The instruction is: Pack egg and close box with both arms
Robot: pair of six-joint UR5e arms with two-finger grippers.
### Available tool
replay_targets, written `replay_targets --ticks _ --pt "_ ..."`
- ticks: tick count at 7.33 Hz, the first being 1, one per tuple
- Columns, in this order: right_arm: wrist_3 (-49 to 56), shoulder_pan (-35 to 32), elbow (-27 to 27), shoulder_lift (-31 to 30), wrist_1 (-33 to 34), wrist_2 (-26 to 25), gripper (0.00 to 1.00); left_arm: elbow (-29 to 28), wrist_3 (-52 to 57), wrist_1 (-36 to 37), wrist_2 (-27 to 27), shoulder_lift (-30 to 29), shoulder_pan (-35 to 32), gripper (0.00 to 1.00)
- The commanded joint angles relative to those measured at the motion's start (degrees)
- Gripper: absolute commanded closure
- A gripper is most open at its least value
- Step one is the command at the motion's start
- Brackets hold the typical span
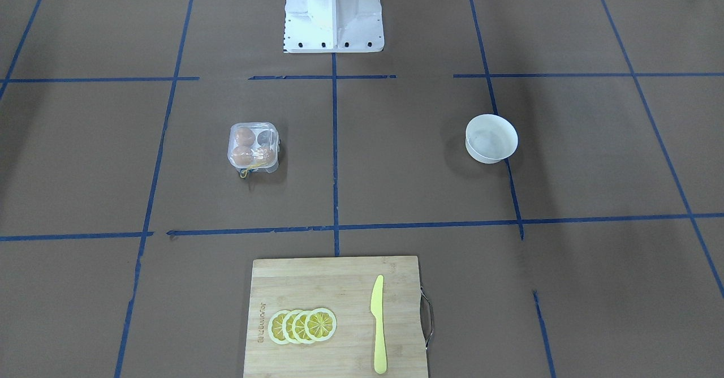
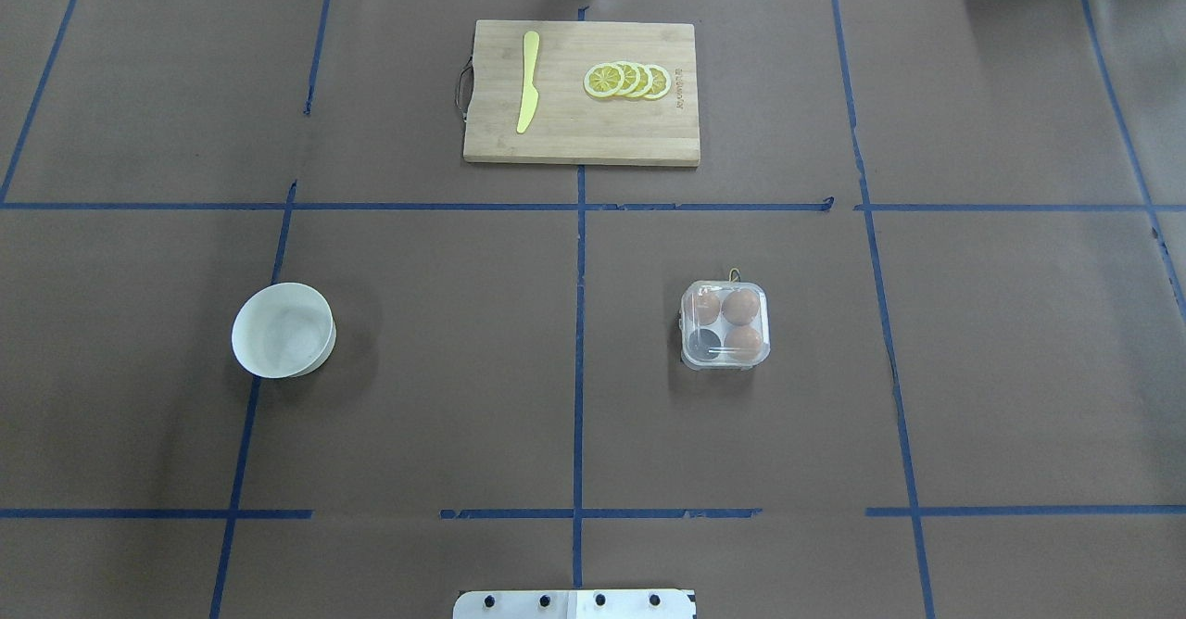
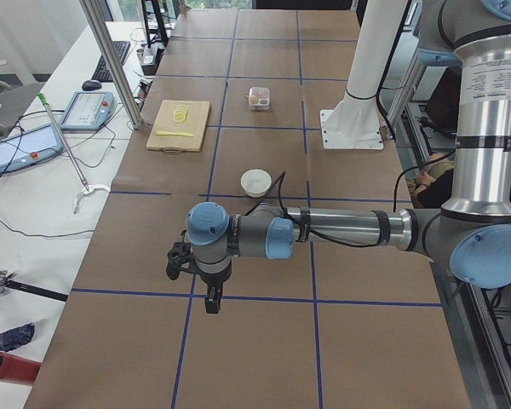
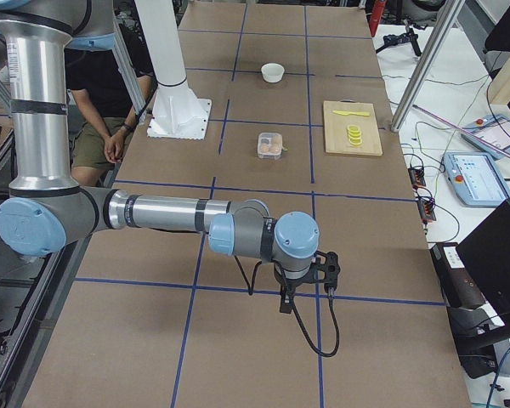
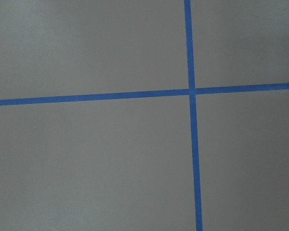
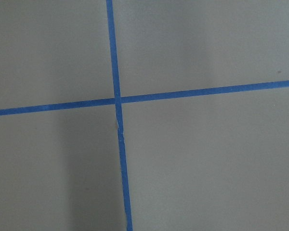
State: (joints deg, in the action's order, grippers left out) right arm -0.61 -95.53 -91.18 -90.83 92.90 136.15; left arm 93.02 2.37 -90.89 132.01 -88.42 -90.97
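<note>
The clear egg box (image 2: 725, 325) stands on the brown table right of centre, and its lid looks down over the cups. Three tan eggs lie in it, such as the egg (image 2: 741, 306); the fourth cup is empty. Yellow string shows at its far side. The box also shows in the front view (image 1: 254, 146), with an egg (image 1: 244, 136) in it. My left gripper (image 3: 211, 296) hangs over bare table at the left end, far from the box. My right gripper (image 4: 285, 299) hangs over the right end. I cannot tell whether either is open or shut. Both wrist views show only table and blue tape.
A white bowl (image 2: 283, 330) sits left of centre. A wooden cutting board (image 2: 581, 128) at the far edge carries lemon slices (image 2: 628, 81) and a yellow knife (image 2: 528, 94). The white pedestal (image 1: 334, 13) stands at the robot's side. A person (image 4: 102, 127) sits beside the table.
</note>
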Motion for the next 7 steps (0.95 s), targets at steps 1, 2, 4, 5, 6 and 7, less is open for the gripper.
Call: replay_targets --ticks 1,2,4,5,6,7 --pt "-0.5 0.5 -0.2 -0.2 -0.1 0.1 0.00 0.0 0.0 -0.1 0.0 0.0 0.0 0.00" --pt "-0.5 0.6 -0.2 -0.1 -0.2 -0.3 0.00 0.1 0.0 -0.1 0.0 0.0 0.0 0.00" --pt "0.3 1.4 0.6 -0.4 -0.3 -1.2 0.00 0.0 0.1 -0.2 0.0 0.0 0.0 0.00" --pt "0.6 1.7 0.7 -0.4 -0.4 -3.4 0.00 0.1 0.1 -0.2 0.0 0.0 0.0 0.00" --pt "1.0 1.7 1.3 -0.4 -0.6 -5.3 0.00 0.0 0.1 -0.2 0.0 0.0 0.0 0.00" --pt "1.1 1.7 2.3 -0.3 -0.7 -5.3 0.00 0.0 0.2 -0.2 0.0 0.0 0.0 0.00"
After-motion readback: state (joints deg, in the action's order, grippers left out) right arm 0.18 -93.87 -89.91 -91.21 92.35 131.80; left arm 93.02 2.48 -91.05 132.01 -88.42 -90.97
